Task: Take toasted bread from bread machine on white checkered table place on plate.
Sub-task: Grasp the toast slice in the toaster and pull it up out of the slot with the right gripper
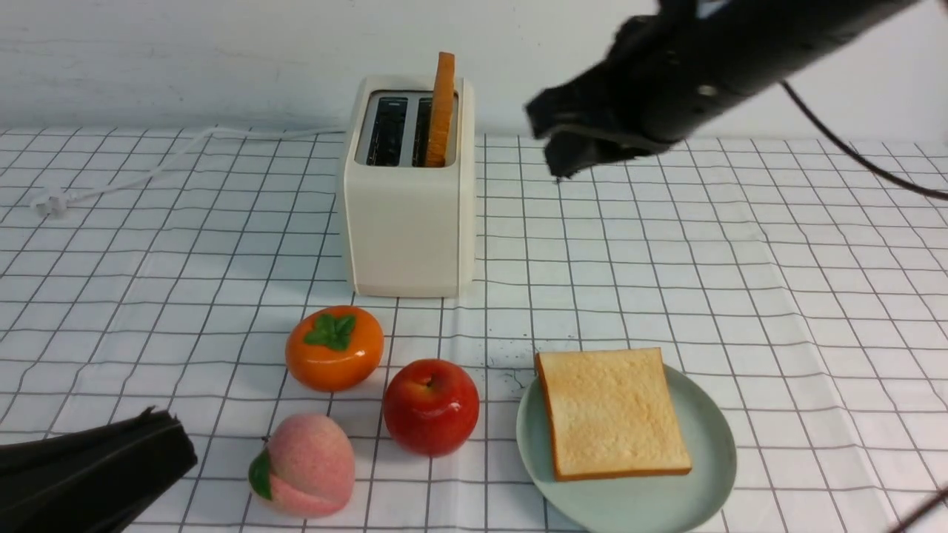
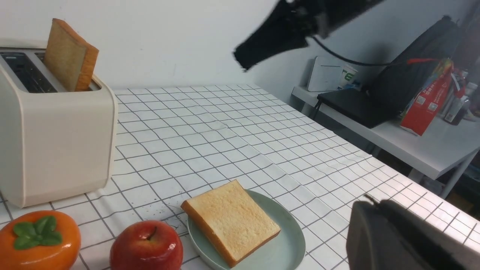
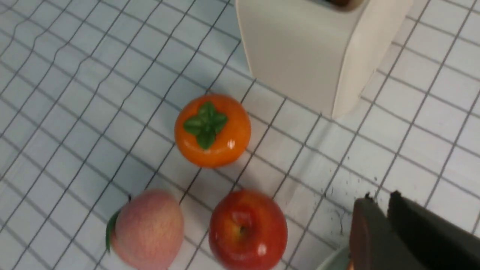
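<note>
Blurred right claw (image 1: 552,144), jaws barely parted, empty; left claw (image 1: 176,443) closed, mostly out of view.

Bright, even light, soft shadows, glints on the apple (image 1: 431,406), right pincer (image 1: 549,144) blurred.

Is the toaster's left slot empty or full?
Empty: the left slot of the toaster is dark and bare; the toast slice stands in the other.

The matte black left gripper (image 1: 178,440) lies low in the front view's lower left corner, jaws pressed together. The matte black right gripper (image 1: 548,141) hangs at upper right, pointing down-left, jaws narrowly parted and empty.
</note>
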Controlling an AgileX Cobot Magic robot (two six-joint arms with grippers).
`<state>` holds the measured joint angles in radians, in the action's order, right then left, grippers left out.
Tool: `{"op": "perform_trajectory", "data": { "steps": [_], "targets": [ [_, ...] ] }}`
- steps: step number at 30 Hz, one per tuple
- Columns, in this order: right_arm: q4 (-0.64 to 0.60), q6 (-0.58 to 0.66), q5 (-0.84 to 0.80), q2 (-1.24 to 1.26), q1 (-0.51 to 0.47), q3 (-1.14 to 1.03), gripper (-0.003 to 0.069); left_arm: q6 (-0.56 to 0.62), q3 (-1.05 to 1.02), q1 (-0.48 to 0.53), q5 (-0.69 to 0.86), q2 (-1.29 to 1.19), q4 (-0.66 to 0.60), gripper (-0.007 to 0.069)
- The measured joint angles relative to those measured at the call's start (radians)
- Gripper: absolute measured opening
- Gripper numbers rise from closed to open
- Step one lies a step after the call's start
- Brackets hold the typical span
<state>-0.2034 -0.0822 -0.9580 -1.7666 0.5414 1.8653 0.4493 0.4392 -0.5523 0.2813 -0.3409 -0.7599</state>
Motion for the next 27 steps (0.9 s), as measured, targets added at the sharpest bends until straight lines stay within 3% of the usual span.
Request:
{"op": "perform_trajectory", "data": {
  "steps": [2, 3, 5, 10, 17, 27],
  "targets": [
    [0.028, -0.034, 0.029, -0.094, 0.012, 0.106, 0.0182, 0.0, 0.0, 0.0, 0.0, 0.0, 0.0, -0.0013],
    [0.03, -0.034, 0.029, -0.094, 0.012, 0.106, 0.0182, 0.0, 0.0, 0.0, 0.0, 0.0, 0.0, -0.0013],
    [0.039, -0.051, 0.095, -0.208, 0.014, 0.233, 0.0304, 0.0, 0.0, 0.0, 0.0, 0.0, 0.0, -0.0013],
    [0.073, -0.055, 0.243, -0.357, 0.015, 0.356, 0.0437, 0.0, 0.0, 0.0, -0.022, 0.0, 0.0, -0.0013],
    [0.11, -0.059, 0.44, -0.47, 0.013, 0.381, 0.044, 0.004, 0.0, 0.0, -0.1, 0.0, -0.001, -0.0013],
    [0.114, -0.132, 0.471, -0.514, -0.014, 0.383, 0.0412, 0.078, 0.0, 0.0, -0.195, 0.0, -0.002, -0.0013]
  ]
}}
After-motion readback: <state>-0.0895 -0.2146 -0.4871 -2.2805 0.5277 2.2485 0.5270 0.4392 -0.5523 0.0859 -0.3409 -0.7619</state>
